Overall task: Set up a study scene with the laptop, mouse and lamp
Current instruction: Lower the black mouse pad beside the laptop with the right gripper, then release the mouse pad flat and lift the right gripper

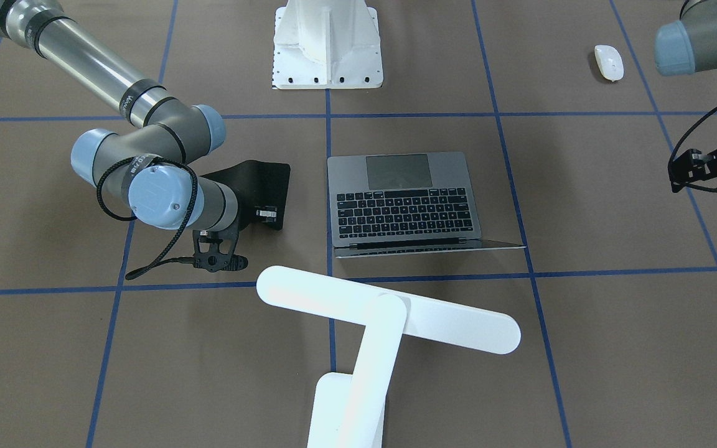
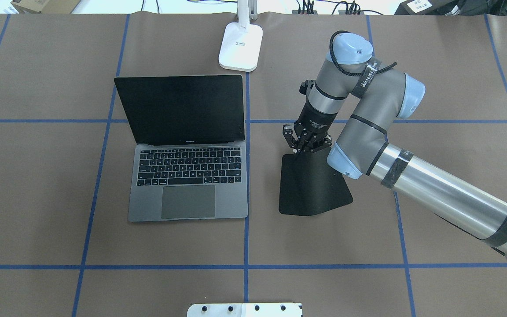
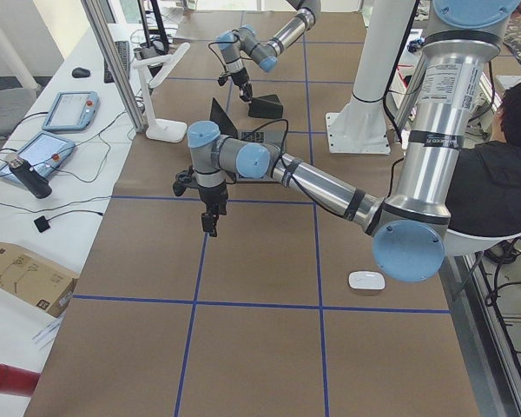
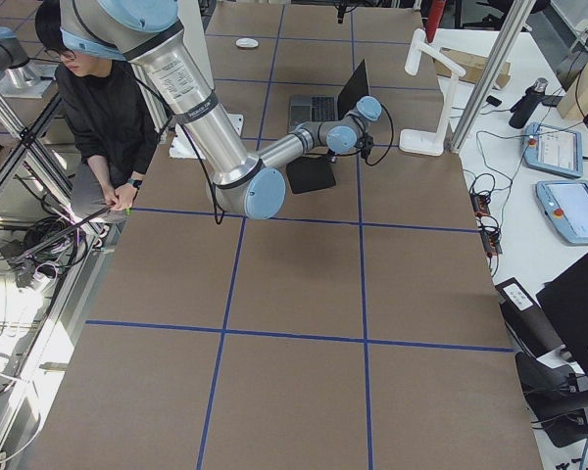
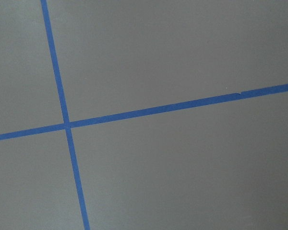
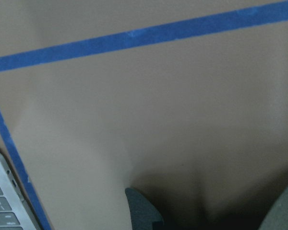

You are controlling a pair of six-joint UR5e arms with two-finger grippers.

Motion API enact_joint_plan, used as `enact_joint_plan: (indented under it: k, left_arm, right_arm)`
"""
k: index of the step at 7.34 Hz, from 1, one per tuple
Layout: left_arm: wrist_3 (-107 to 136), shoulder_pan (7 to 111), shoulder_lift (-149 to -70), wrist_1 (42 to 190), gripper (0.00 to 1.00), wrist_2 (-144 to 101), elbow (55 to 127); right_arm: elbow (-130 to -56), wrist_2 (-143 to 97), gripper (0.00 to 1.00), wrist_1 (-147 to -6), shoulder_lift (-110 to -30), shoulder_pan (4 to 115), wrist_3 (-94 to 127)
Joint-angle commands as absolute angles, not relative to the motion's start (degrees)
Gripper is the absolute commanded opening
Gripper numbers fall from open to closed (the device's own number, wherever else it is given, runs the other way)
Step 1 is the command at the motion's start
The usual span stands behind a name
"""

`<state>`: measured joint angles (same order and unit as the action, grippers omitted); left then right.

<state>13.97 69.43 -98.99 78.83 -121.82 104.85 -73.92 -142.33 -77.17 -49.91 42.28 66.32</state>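
Overhead exterior view: the floppy black square mat [image 2: 314, 187] is pinched by the right gripper [image 2: 301, 149]; slipping is feared from so thin a hold

Brown over the table [image 2: 38, 198], gridded with blue tape lines [image 2: 244, 267]. Space-grey on the laptop [image 2: 231, 198], with black keys and a black screen. Glossy white on the mouse [image 1: 609, 62], plain white all over the lamp [image 1: 458, 323]. Matte black on the mat [image 2: 313, 189]. Silver and grey along the right arm [image 2: 434, 189], pale blue at its joint caps.
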Motion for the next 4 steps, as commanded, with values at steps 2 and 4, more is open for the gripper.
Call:
enact_joint_plan:
  k: [2,4]
  left_arm:
    - [14.0,69.4,-99.2,78.8,1.0,-121.8,104.7]
    - [14.0,69.4,-99.4,78.8,1.0,-121.8,104.2]
  right_arm:
    - [-73.5,-142.4,0.0,-76.4,-49.5,42.3,66.4]
    - [-73.5,-141.9,0.99,-75.3,-49.5,42.3,66.4]
